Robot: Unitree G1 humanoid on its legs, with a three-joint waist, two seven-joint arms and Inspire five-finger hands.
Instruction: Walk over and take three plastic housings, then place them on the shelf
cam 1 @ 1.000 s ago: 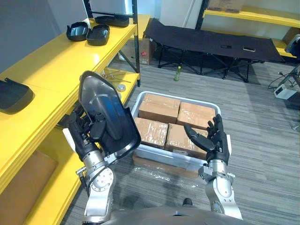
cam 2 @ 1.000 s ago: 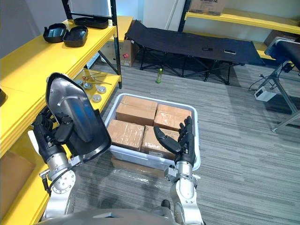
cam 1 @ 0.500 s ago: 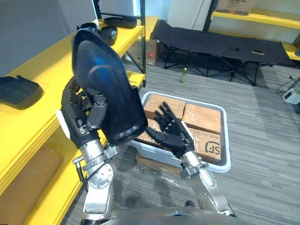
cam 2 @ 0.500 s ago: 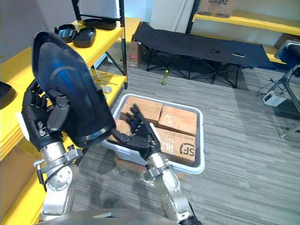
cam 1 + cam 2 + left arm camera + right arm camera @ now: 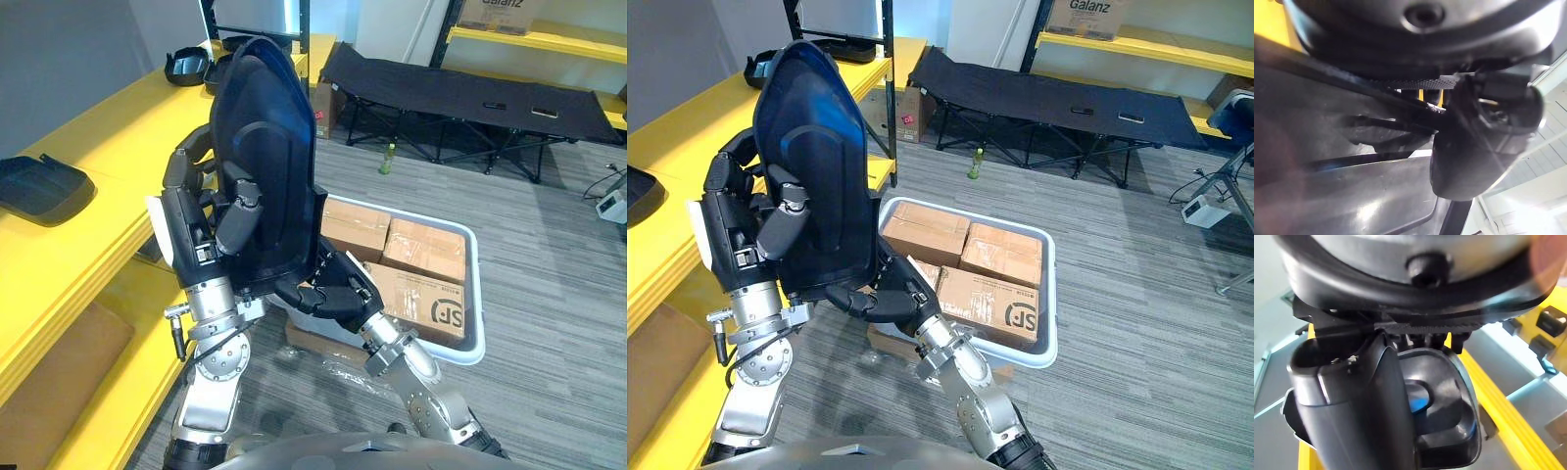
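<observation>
A black logo of two bold letters is printed on the top of a cardboard box. This box lies at the near right corner of the white bin on the floor. The logo also shows in the left eye view, on the same face of the box.

A single word in dark bold letters runs along the front of another cardboard box. That box sits on the upper yellow shelf by the far wall, and the picture's top edge cuts it off.

The other boxes in the bin carry only clear tape, with any marks too small to make out.
</observation>
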